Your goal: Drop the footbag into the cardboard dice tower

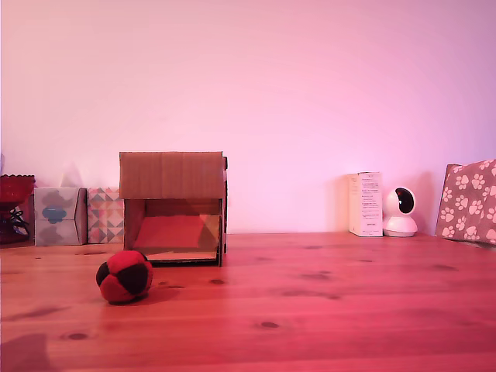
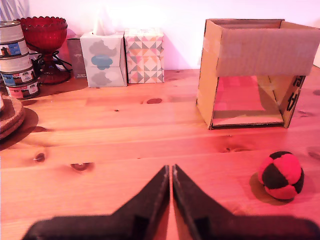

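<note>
on the wooden table (image 1: 333, 302) the footbag (image 2: 280, 175) lies free, near the cardboard dice tower (image 2: 257, 50) and just before its front opening; the gripper (image 2: 172, 172), jaws pressed together and empty, hangs short of it.

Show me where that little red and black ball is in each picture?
Exterior view: the footbag lies on the table, lower left, in front of the cardboard dice tower.
Wrist view: the footbag lies lower right.
Shared landmark: the tower, just behind the footbag in both.
</note>
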